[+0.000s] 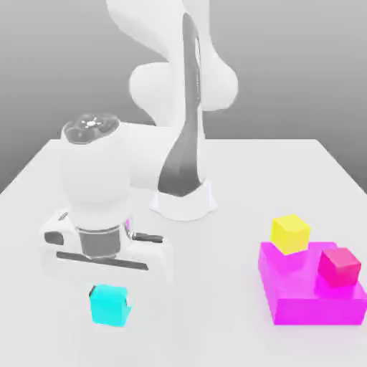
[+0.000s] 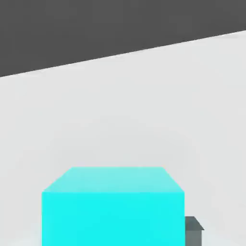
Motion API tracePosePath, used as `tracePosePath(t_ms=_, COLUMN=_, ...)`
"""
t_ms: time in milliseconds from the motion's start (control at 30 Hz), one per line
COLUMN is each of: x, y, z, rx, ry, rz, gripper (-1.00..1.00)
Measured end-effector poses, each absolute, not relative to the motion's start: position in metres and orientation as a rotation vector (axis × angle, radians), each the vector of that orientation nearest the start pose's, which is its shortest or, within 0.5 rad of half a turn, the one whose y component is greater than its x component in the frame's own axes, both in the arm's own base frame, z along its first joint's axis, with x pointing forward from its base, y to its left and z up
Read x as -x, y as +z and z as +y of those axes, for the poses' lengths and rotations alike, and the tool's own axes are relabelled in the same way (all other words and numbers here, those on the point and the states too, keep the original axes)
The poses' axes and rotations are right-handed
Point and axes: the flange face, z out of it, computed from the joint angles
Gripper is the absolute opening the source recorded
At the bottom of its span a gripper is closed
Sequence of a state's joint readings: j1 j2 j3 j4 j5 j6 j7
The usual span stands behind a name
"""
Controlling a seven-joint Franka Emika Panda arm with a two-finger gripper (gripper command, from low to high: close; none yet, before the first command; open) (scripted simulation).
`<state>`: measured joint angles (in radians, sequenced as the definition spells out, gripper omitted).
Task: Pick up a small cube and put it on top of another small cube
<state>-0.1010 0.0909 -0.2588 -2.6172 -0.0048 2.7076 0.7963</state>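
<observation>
The small cube, bright cyan, sits low at the table's near side, toward the exterior view's left. My gripper comes straight down over it, with the white hand just above the cube. In the hand view the cyan cube sits close up between the jaws. One dark grey fingertip shows at its side. The gripper is not shut on the small cube. I cannot tell whether the cube still touches the table.
A large magenta block lies at the exterior view's right. A yellow cube sits at its far corner and a pink-red cube on top of it. The arm's white base stands mid-table.
</observation>
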Motion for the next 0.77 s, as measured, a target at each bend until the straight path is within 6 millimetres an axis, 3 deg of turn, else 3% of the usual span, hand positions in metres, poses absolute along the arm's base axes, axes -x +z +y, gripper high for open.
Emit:
tracePosePath(t_ms=33, x=-0.390, y=0.225, z=-0.173, rx=2.589, ry=-0.014, rz=1.826, gripper=-1.00)
tracePosePath(t_ms=133, x=-0.346, y=0.235, z=-0.202, rx=2.412, ry=-0.014, rz=2.059, gripper=-1.00)
tracePosePath(t_ms=367, x=-0.254, y=0.245, z=-0.220, rx=1.976, ry=-0.004, rz=2.450, gripper=-1.00)
tracePosePath(t_ms=667, x=-0.243, y=0.184, z=-0.221, rx=1.902, ry=0.001, rz=2.494, gripper=-1.00)
tracePosePath(t_ms=700, x=-0.243, y=0.179, z=-0.220, rx=1.906, ry=0.000, rz=2.494, gripper=1.00)
tracePosePath(t_ms=767, x=-0.245, y=0.179, z=-0.217, rx=1.921, ry=0.000, rz=2.482, gripper=1.00)
